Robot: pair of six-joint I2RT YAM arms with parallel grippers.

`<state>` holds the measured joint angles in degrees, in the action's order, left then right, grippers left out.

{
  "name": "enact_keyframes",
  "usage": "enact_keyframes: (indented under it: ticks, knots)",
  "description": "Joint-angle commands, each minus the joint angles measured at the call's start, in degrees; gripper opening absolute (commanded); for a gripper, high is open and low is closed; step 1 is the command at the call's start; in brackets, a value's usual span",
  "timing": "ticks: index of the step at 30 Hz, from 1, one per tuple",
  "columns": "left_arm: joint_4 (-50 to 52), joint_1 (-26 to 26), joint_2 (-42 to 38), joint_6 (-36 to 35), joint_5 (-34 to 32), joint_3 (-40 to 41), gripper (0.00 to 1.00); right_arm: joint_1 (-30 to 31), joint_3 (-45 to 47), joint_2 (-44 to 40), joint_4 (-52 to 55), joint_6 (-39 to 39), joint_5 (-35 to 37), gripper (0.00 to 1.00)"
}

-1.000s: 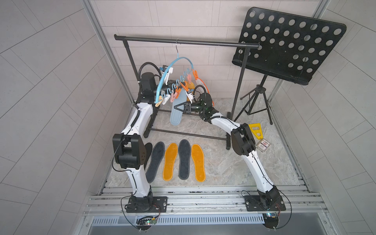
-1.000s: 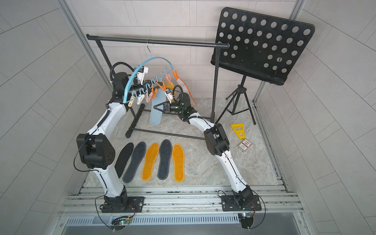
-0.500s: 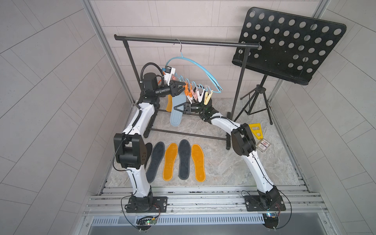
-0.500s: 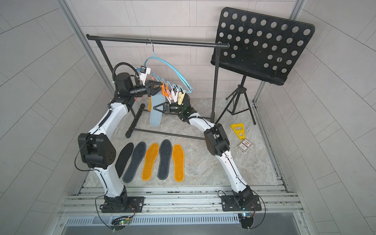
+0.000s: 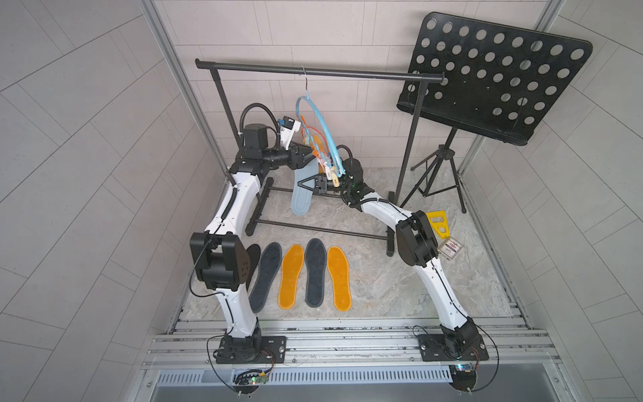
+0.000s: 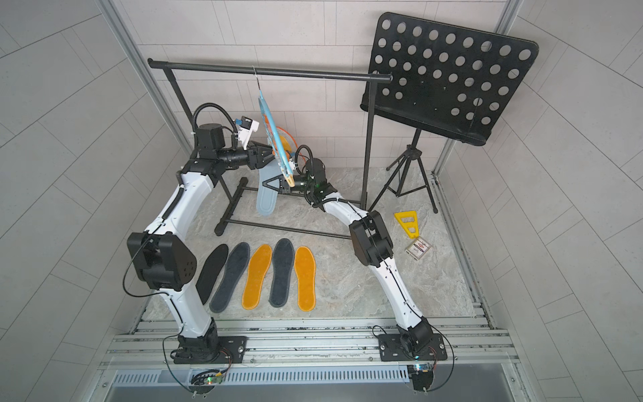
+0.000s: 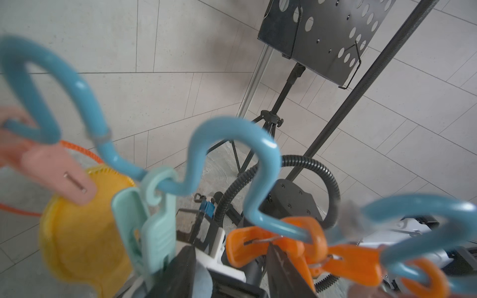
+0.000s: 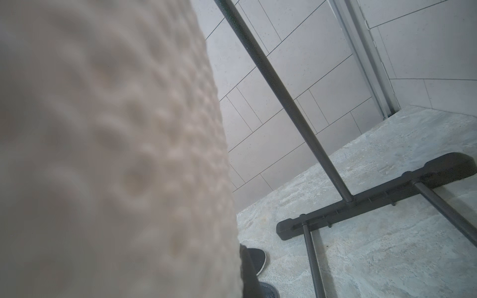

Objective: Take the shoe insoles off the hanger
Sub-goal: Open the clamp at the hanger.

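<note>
Five flat foot-shaped insoles (image 5: 291, 276), black, grey and orange-yellow, lie parallel on marbled grey worktop (image 5: 382, 289) between tiled walls, in both top views. Light-blue wavy hanger (image 5: 322, 121) hangs from black rack (image 5: 348, 72). Below it, light grey-blue insole (image 5: 300, 202), long axis vertical; right pincer (image 5: 302, 183) clenched on it. Left wrist: left pincer (image 7: 229, 271) released, near orange clip (image 7: 258, 245). Right wrist: blurred dimpled insole face.

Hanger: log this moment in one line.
left end effector open at hanger | right end effector shut on blue insole | five insoles on table
</note>
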<state>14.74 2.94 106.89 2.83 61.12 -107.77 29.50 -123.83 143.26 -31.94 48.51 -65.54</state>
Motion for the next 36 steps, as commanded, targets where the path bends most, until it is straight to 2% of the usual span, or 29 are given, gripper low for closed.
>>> enact_keyframes:
  ticks: [1, 5, 11, 19, 21, 23, 27, 36]
  knots:
    - [5.4, -1.9, -2.8, -5.5, -1.5, -0.1, 0.54, 0.1, 0.2, -2.0, -0.9, 0.6, -1.8, 0.0]
    - [11.0, -2.9, -4.1, -11.8, -1.5, 0.0, 0.54, -0.1, 0.2, -2.1, -1.8, 1.2, -2.0, 0.0]
    - [14.2, -3.8, -3.3, -14.4, -5.2, -1.4, 0.41, -0.1, 0.6, -2.5, -2.2, 1.4, -2.7, 0.0]
    - [11.0, -3.7, -1.9, -11.5, -5.6, -2.0, 0.35, 0.1, 1.1, -3.0, -2.5, 1.8, -3.0, 0.0]
    - [8.8, -3.7, -1.4, -9.8, -3.1, -2.0, 0.37, 0.2, 1.2, -3.0, -2.5, 1.9, -3.0, 0.0]
    - [6.0, -3.5, -0.6, -7.3, 0.2, -2.0, 0.44, 0.4, 1.1, -3.0, -2.3, 1.6, -3.0, 0.0]
    - [4.1, -2.7, 0.1, -5.9, 2.7, -1.8, 0.53, 0.8, 0.9, -3.0, -1.8, 1.3, -3.0, 0.0]
    - [-1.5, -2.2, 1.7, -1.5, 4.0, -2.2, 0.54, 2.3, 0.8, -3.0, -2.2, 1.7, -3.4, 0.0]
